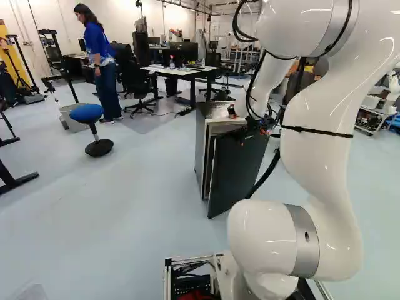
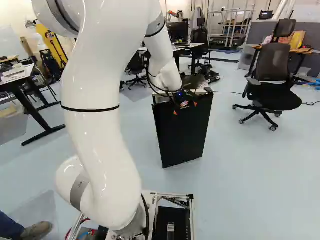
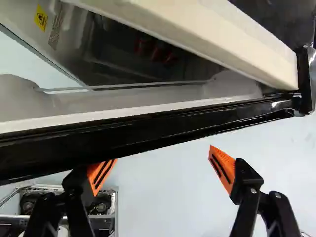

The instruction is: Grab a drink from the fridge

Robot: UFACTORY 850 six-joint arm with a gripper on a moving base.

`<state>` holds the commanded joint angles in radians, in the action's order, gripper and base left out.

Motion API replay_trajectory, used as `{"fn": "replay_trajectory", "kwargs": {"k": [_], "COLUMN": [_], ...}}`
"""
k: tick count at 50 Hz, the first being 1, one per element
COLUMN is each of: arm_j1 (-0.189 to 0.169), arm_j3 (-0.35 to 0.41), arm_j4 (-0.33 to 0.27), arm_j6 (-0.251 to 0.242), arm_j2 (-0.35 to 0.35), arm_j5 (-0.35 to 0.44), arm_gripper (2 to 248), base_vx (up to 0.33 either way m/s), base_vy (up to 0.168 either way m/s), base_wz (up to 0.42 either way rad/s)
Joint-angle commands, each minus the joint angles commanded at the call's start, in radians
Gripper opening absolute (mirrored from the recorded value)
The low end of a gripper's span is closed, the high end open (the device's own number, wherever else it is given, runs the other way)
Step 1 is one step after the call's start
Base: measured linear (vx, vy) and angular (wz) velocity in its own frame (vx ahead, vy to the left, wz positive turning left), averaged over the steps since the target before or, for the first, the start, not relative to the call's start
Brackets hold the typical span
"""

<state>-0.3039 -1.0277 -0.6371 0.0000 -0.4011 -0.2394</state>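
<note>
My gripper (image 2: 185, 108) is at the top edge of the dark fridge door (image 2: 182, 132). In the left base view the fridge (image 1: 200, 147) stands with its door (image 1: 237, 169) ajar. In the wrist view the gripper (image 3: 163, 153) has its fingers wide apart, nothing held between them. The door's black edge (image 3: 148, 131) crosses just ahead and partly covers one orange pad. Beyond it, through the gap between door and cabinet (image 3: 207, 37), reddish items (image 3: 153, 51) show dimly inside; whether they are cans I cannot tell.
A blue stool (image 1: 86, 114) stands left of the fridge in the left base view, beside a bin (image 1: 74, 119). Behind is a desk (image 1: 181, 71). An office chair (image 2: 272, 85) stands right of the fridge in the right base view. A person's shoe (image 2: 36, 230) is near the base.
</note>
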Motion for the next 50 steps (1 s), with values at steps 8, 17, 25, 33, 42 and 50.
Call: {"fn": "replay_trajectory", "kwargs": {"k": [8, 17, 25, 33, 42, 50], "arm_j1": [0.008, 0.015, 0.021, 0.027, 0.033, 0.037], "arm_j3": [-0.016, -0.032, -0.045, -0.058, -0.073, -0.082], "arm_j4": [0.0, 0.0, 0.0, 0.0, 0.0, 0.0], "arm_j6": [0.0, 0.0, 0.0, 0.0, 0.0, 0.0], "arm_j2": [-0.012, -0.024, -0.034, -0.044, -0.054, -0.061], "arm_j5": [0.0, 0.0, 0.0, 0.0, 0.0, 0.0], "arm_gripper": [247, 247, 247, 247, 247, 247], "base_vx": [0.0, 0.0, 0.0, 0.0, 0.0, 0.0], "base_vy": [0.0, 0.0, 0.0, 0.0, 0.0, 0.0], "base_wz": [0.0, 0.0, 0.0, 0.0, 0.0, 0.0]}}
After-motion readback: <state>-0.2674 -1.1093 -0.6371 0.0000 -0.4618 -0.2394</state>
